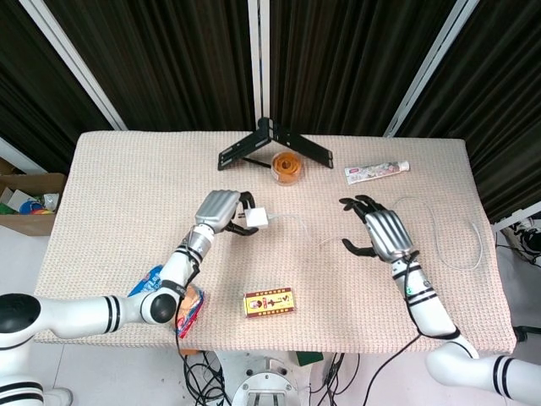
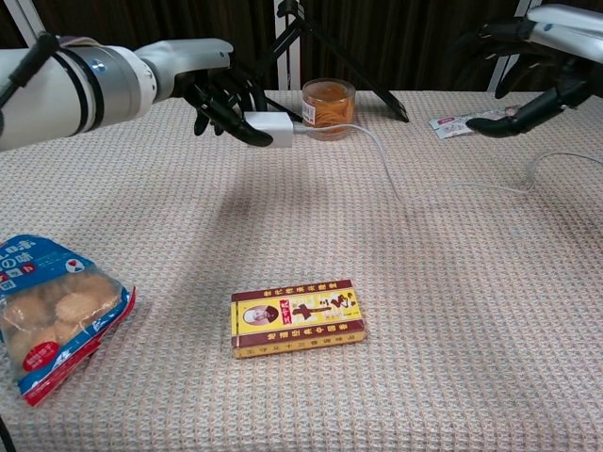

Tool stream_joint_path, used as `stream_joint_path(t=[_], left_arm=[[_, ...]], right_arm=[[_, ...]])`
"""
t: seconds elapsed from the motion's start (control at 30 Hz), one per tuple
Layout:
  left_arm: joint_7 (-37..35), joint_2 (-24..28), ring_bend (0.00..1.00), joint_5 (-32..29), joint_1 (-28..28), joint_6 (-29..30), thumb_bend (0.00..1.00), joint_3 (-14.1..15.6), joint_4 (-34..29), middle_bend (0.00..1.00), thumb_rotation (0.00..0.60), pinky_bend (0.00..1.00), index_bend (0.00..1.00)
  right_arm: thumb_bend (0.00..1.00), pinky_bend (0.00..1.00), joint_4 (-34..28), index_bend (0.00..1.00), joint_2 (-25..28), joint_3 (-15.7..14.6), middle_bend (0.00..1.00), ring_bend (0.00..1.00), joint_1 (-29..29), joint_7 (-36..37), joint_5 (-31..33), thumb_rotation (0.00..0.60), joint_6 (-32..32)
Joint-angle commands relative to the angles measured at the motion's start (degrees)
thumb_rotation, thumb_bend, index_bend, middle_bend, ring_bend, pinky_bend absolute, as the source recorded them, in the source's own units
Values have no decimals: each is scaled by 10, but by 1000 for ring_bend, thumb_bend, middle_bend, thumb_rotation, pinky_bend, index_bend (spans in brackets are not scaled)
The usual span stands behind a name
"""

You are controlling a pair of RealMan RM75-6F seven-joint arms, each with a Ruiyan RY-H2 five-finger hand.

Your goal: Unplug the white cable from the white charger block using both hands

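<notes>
My left hand holds the white charger block lifted above the table, fingers curled around its left end. The white cable is still plugged into the block's right side; it drops to the cloth and loops away to the right. My right hand hovers in the air right of the block, fingers spread and holding nothing.
A yellow-red box lies near the front edge. A snack bag sits front left. An orange-filled jar, a black stand and a toothpaste tube lie at the back.
</notes>
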Motion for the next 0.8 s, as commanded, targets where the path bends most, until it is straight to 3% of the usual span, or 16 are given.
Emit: stream_joint_path(t=[0.03, 0.37, 0.8], left_arm=[[-7, 13, 606, 13, 9, 16, 263, 1, -20, 546, 492, 670, 569], [-52, 0, 601, 94, 16, 31, 285, 5, -11, 548, 501, 669, 570], [-67, 0, 597, 117, 10, 26, 285, 2, -9, 547, 500, 670, 570]], right_arm=[[315, 373, -14, 286, -49, 56, 341, 160, 80, -97, 122, 600, -58], [365, 375, 11, 380, -70, 77, 340, 164, 154, -124, 195, 600, -99], [372, 375, 26, 478, -85, 64, 358, 171, 184, -130, 224, 600, -81]])
